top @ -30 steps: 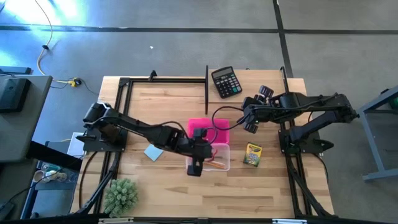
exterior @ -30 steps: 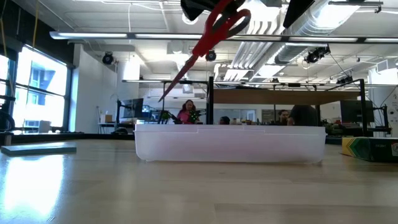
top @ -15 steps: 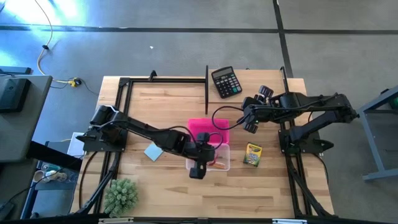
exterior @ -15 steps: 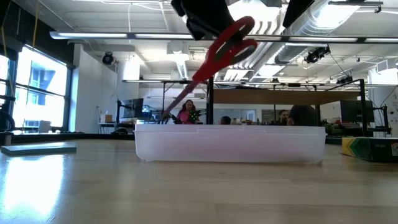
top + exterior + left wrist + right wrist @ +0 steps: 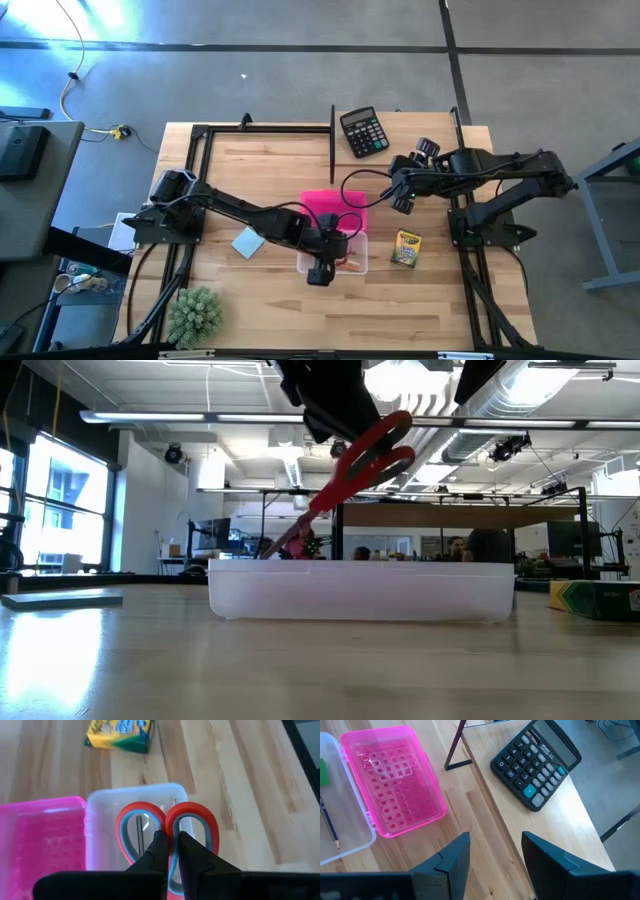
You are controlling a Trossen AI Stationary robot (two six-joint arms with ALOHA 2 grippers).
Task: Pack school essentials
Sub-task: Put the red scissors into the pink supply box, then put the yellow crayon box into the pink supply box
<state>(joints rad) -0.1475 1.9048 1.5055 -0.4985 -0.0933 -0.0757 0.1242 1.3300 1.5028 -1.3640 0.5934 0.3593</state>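
Red-handled scissors point(image 5: 167, 832), pinched at the handles by the left gripper point(image 5: 170, 851) fingers, hang tilted over the clear plastic case point(image 5: 360, 592); the right gripper point(image 5: 495, 851) fingers stand parted, empty, near the surface's far edge.

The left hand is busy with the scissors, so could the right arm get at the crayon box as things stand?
Probably yes: the right hand is open and empty above bare table, and the crayon box lies uncovered beside the clear case on its side.
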